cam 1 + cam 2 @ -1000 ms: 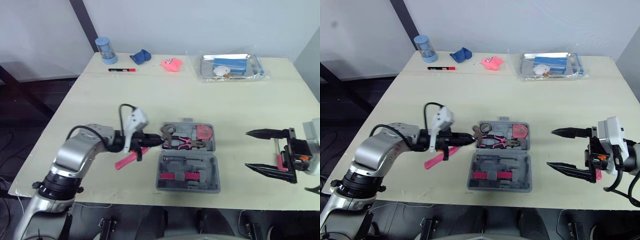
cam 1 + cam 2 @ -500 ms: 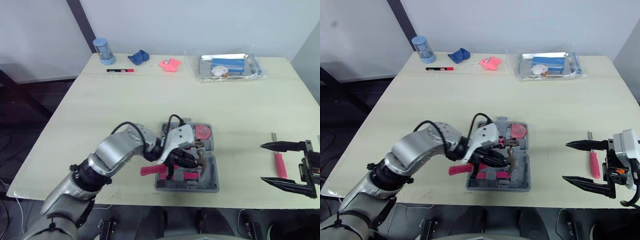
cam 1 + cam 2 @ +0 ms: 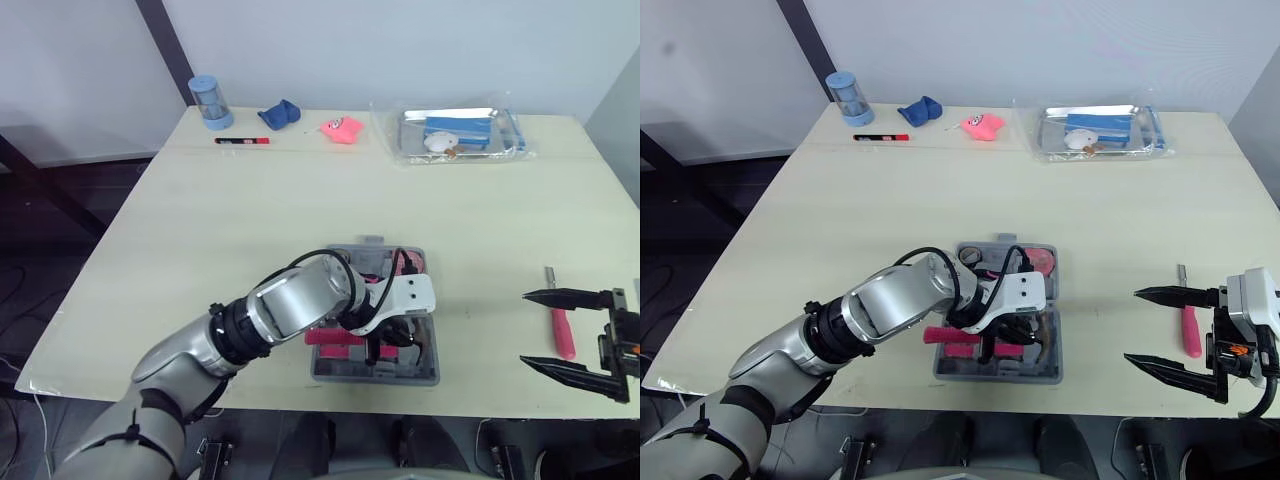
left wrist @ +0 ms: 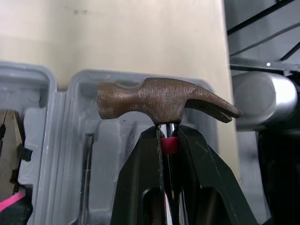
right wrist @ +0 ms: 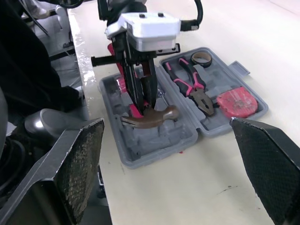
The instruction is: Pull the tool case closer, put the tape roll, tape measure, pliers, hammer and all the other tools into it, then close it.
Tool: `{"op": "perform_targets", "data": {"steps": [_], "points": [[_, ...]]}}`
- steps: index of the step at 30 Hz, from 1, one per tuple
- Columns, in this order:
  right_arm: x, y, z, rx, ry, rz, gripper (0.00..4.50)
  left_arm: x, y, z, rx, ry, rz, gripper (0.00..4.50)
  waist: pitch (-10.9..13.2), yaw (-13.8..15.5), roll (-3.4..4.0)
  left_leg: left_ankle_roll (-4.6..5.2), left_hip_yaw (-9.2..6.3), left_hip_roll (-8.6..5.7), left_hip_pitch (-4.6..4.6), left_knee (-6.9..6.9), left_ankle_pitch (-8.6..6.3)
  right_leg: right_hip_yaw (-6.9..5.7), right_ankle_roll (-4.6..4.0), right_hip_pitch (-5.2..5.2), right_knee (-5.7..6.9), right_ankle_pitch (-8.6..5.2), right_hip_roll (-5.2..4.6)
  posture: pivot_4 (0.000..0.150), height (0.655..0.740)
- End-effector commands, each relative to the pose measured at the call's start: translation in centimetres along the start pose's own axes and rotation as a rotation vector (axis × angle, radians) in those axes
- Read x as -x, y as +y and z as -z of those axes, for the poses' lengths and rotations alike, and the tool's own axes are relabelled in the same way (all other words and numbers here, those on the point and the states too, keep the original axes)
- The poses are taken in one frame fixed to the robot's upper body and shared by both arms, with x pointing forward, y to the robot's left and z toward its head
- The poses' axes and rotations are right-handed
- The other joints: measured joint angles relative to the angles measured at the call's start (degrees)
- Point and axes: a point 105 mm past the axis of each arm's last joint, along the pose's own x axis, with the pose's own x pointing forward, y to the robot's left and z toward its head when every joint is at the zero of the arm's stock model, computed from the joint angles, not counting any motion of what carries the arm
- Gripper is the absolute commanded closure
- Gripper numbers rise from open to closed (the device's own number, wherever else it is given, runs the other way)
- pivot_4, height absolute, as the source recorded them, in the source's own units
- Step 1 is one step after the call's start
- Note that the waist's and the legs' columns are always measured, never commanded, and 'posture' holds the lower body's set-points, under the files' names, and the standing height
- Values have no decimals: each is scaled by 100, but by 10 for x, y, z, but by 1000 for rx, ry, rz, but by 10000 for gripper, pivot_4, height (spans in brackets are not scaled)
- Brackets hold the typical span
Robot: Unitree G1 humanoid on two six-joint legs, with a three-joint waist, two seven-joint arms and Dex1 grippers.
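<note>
Looking at the near edge of the table (image 3: 300,200) first, I see my right gripper (image 3: 524,328) with its two black fingers spread wide and nothing between them. A red-handled screwdriver (image 3: 563,335) lies on the tabletop just beside it, not touched.

Toward my left, the tool case (image 3: 432,360) sits open and flat, close to the near edge. My left gripper (image 4: 167,133) is over the case's nearer half, fingers clamped on the neck of the hammer (image 4: 159,101) just under its brown head. The head is low over the grey moulded recess; I cannot tell whether it touches the plastic. The pink handle sticks out sideways toward my left.

The farther half of the case holds the pliers (image 5: 192,86), with the tape roll (image 5: 202,58) and the red tape measure (image 5: 239,102) beside them.

Along the far edge stand a blue cup (image 3: 207,100), a marker (image 3: 242,141), a blue cloth (image 3: 280,113), a pink object (image 3: 341,129) and a bagged tray (image 3: 455,133).
</note>
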Motion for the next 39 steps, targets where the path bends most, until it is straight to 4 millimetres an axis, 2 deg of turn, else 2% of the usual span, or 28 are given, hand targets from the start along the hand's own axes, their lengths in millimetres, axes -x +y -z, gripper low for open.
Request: {"op": "perform_targets", "data": {"steps": [1, 15, 24, 39], "points": [[5, 0, -8, 59, -7, 27, 0, -6, 6, -4, -20, 28, -42, 44555, 0, 0, 0, 0, 0, 0, -1, 3, 0, 0, 0, 0, 0, 0, 0, 1500, 7400], [11, -2, -7, 63, 6, 62, 0, -25, 15, -4, -22, 72, -74, 44555, 0, 4, 0, 2, 1, 0, -6, 15, -1, 2, 6, 0, 3, 4, -1, 1500, 7400], [12, 1, -6, 55, 7, 69, 0, -39, 10, -3, -63, 84, -83, 44555, 0, 4, 0, 3, 1, 1, -7, 21, -1, 4, 10, 1, 4, 6, -1, 1500, 7400], [11, 3, -5, 50, 9, 69, 0, -41, 13, 4, -103, 106, -82, 44555, -2, 23, 3, 5, -1, 1, 0, 29, -3, 4, 18, 14, 3, 10, -4, 1500, 7400]]}}
